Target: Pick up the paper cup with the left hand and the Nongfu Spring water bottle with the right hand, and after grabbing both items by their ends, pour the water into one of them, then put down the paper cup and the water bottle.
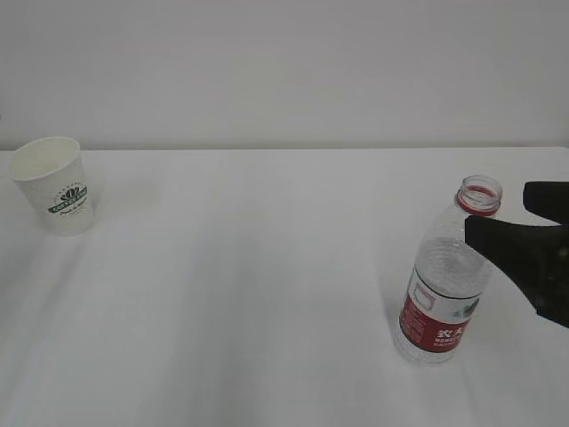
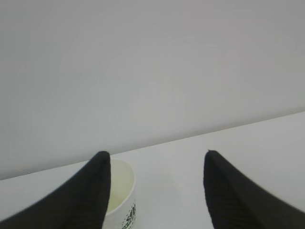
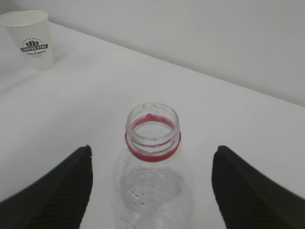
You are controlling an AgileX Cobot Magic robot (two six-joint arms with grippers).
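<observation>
White counter (image 1: 267,294) carried the cup (image 1: 55,185) far left and the uncapped bottle (image 1: 447,276) right, well apart. Left claw (image 2: 155,191) gaped at the cup, holding nothing; right claw (image 3: 152,191) stood open just short of the bottle's neck, set for a grasp

Paper cup (image 1: 53,185): one, white with a green logo, far left on the table (image 1: 249,294).
Water bottle (image 1: 447,276): one, clear plastic with a red label and red neck ring, uncapped, near right.
Table: one, white surface.
Gripper, right (image 3: 151,181): one, with two black fingers (image 3: 52,191), just short of the bottle's neck.
Gripper, left (image 2: 155,191): one, with two black fingers showing in its wrist view, the cup beside its left finger.
Caps or lids: cannot tell; the bottle mouth is open.
</observation>
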